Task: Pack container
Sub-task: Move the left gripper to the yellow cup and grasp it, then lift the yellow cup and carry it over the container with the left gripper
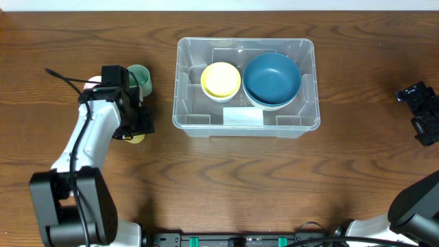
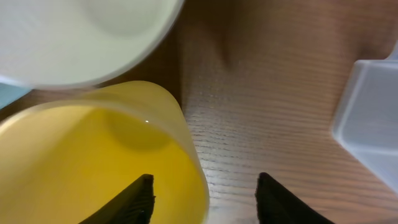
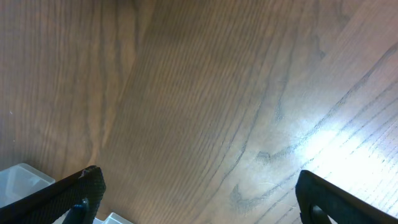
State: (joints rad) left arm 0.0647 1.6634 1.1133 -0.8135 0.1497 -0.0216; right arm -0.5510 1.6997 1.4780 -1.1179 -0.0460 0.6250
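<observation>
The container [image 1: 180,103] is a clear plastic bin at the table's middle with a pale label [image 1: 242,117] on its floor. A yellow bowl [image 1: 221,79] and a blue bowl [image 1: 272,79] sit inside it. My left gripper [image 1: 137,127] is open left of the bin, over a yellow cup [image 1: 138,138]. In the left wrist view the left gripper [image 2: 202,199] straddles the wall of the yellow cup [image 2: 74,162], one finger inside and one outside. My right gripper [image 1: 420,113] is open and empty at the far right; it also shows in the right wrist view [image 3: 199,199].
A green cup [image 1: 140,79] stands just behind the left gripper. A pale cup [image 2: 81,37] sits close beyond the yellow one. The bin's corner shows in the left wrist view [image 2: 373,124] and in the right wrist view [image 3: 18,180].
</observation>
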